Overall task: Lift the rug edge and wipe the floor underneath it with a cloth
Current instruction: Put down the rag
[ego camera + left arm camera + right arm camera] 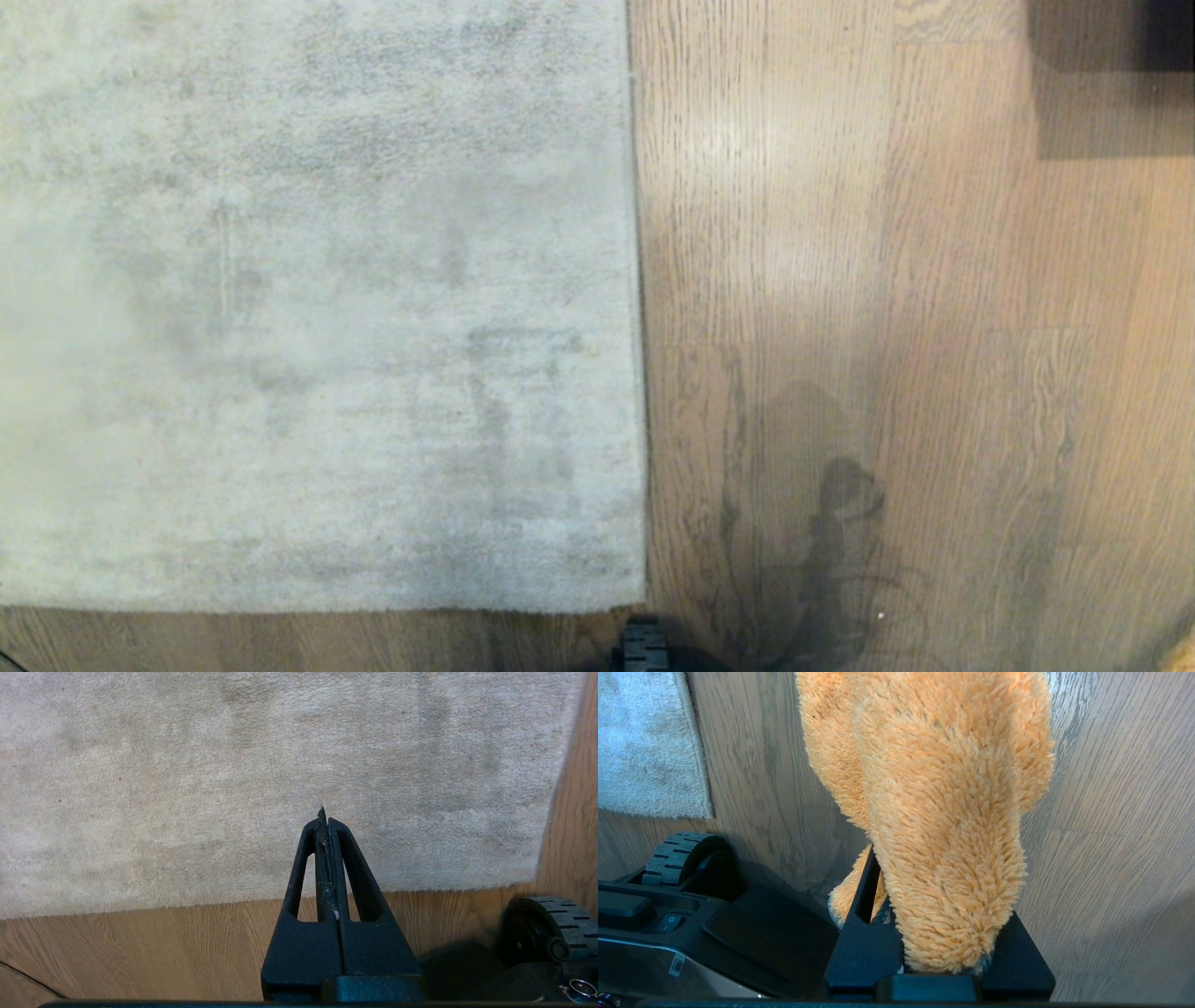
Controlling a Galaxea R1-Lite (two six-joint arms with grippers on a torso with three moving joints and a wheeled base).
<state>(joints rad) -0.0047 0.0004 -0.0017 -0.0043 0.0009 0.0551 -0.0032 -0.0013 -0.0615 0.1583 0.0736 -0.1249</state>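
Left hand (325, 821) pinched shut, empty, over the pale grey-beige short-pile rug edge (261, 900); can't grab pile unless opened. Right hand (924, 933) clamps the fluffy mustard-tan cloth (943, 812); dangling, it may slip.

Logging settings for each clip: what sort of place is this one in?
Probably a room in a home: a large pale rug lies flat on a wood-plank floor, with a dark piece of furniture at the far corner.

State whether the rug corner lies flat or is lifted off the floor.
Flat. In the head view the rug lies level on the floor, its corner down, with no fold or backing showing.
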